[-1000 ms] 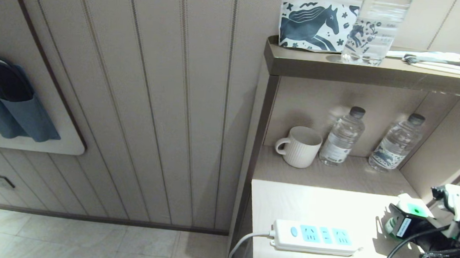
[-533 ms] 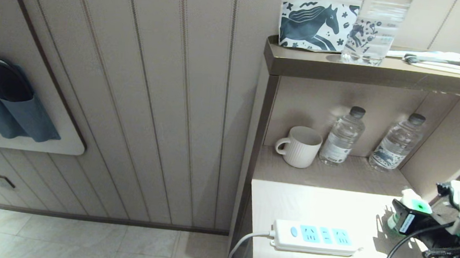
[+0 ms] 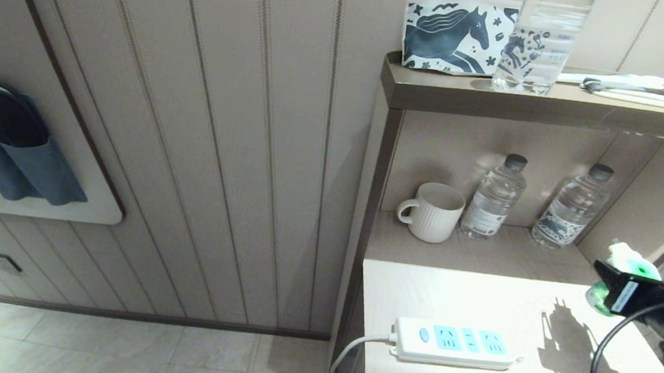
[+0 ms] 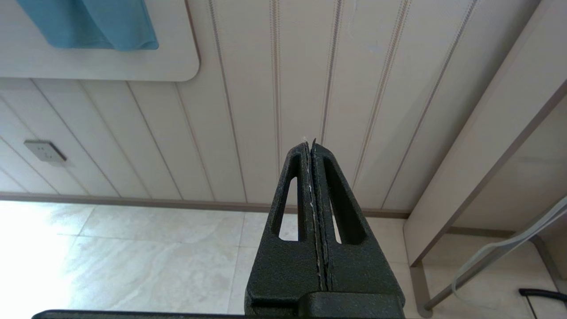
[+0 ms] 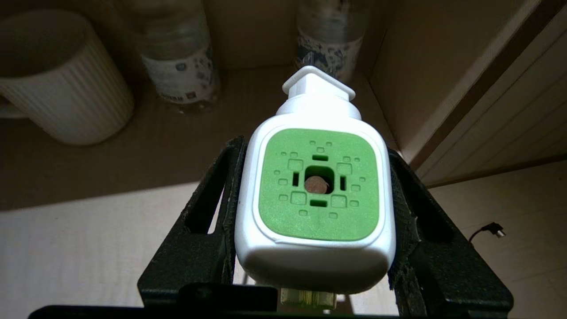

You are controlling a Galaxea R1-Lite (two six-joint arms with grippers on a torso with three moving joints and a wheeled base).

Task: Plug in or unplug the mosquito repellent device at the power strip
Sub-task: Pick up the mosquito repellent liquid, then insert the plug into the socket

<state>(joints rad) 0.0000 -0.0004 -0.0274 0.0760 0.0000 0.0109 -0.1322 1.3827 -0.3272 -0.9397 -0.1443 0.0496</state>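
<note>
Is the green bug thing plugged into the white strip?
No, unplugged. The right gripper holds the mosquito repellent device in the air, apart from the power strip, whose sockets are all bare.

The mosquito repellent device (image 3: 624, 273) is white with a green face and green bottle; it is held in the air, well apart from the power strip (image 3: 453, 342). The strip lies flat near the table's front edge; its three light-blue sockets are free.

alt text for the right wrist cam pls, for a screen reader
The right gripper holds the white-and-green mosquito repellent device between its black jaws, above a pale tabletop. Behind it, a ribbed white mug and two water bottles stand in a shelf recess.
</note>
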